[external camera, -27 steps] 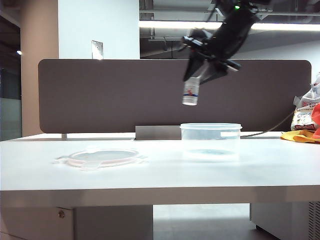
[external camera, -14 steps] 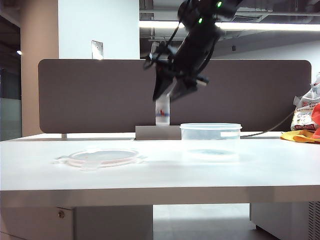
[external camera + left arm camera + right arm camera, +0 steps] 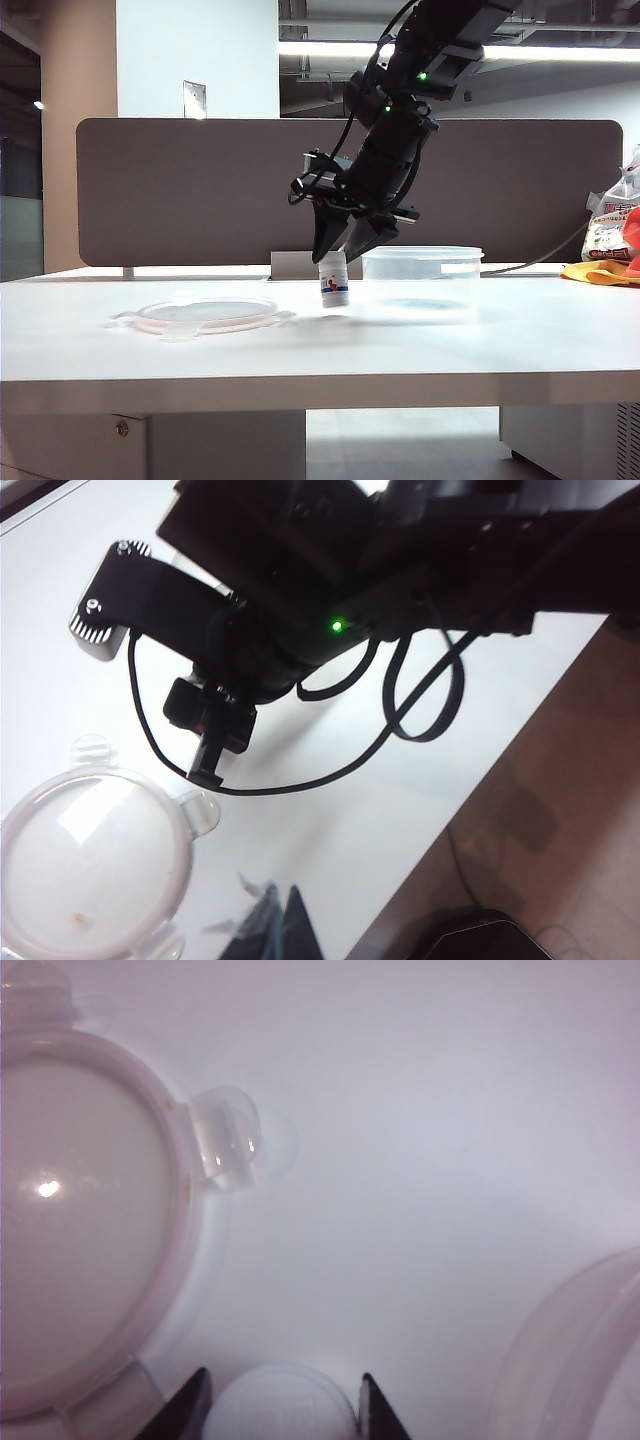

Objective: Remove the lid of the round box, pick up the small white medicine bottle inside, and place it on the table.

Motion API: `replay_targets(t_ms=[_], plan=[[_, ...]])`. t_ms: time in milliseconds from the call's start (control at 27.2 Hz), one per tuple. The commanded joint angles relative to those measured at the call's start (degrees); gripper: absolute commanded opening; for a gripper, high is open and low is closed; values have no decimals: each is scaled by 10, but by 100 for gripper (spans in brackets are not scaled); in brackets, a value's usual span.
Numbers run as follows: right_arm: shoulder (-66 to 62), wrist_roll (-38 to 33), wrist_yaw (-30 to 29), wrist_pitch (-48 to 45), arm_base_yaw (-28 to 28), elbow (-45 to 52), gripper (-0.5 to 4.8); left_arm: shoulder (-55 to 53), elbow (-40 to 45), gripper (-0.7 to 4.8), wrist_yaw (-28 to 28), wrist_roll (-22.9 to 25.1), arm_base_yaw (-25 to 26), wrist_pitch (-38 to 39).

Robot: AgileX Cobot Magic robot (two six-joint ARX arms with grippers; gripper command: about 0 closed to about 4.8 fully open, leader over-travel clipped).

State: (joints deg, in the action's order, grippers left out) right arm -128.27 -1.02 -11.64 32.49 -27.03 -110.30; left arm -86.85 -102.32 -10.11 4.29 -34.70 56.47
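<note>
Two grippers serve this scene, only one of them visible in the exterior view. Nearest the camera, the lid [image 3: 206, 315] lies flat on the table [image 3: 320, 350] at about eight o'clock from the scene's centre, its clip tabs sticking out at the rim. Farther back, the small white bottle [image 3: 334, 281] hangs upright with its base just above the tabletop, between the lid and the round box [image 3: 421, 282], just beside the box's nine o'clock side. The right gripper [image 3: 345, 248] reaches down from one o'clock, its two dark fingers [image 3: 190, 1408] clamped on either side of the bottle's white cap [image 3: 282, 1405]. The box sits open, at about three o'clock from the bottle. The right wrist view shows the lid and the box wall flanking the held cap. The left gripper [image 3: 268, 925], its jaws closed and empty, hangs above the table near the lid, looking across at the right arm [image 3: 330, 590]. Behind everything runs a dark divider panel [image 3: 180, 190].
</note>
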Motion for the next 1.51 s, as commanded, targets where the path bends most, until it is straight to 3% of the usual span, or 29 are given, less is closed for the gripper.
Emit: replay_targets(t_ms=[37,220,331,624,845,1029,1065,1102,1139,1212,1359,1506], plan=[[3,-1,0,-8,-1,-2,167,4,-3,-1,1,5,0,-1],[3,-1,-1,-5,-1,-2,173,4,-3,-1,6,14,0,0],[3,-1,0,-5,-1,-2,239,4,-3,-1,24,15,0,1],[3,0,0,-2,-1,-3,265,4,-3,-1,24,15,0,1],[4,-1,2,-73,0,-5,275,4,-3,-1,29,15,0,4],[7,0,19,-143,0,-5,274,3,-3,-1,80,19,0,12],[14,0,24,-155,0,-5,250,4,-3,-1,91,33,0,13],[21,0,30,-159,0,-5,192,4,-3,-2,107,43,0,13],[35,2,35,-161,2,-5,73,7,-3,-2,148,57,1,11],[68,15,53,-158,6,-5,-5,16,-3,-2,168,64,19,-4],[148,37,77,-82,41,-4,-5,40,1,-3,151,62,96,-62],[226,45,64,12,96,40,-5,83,76,-5,53,35,214,-136]])
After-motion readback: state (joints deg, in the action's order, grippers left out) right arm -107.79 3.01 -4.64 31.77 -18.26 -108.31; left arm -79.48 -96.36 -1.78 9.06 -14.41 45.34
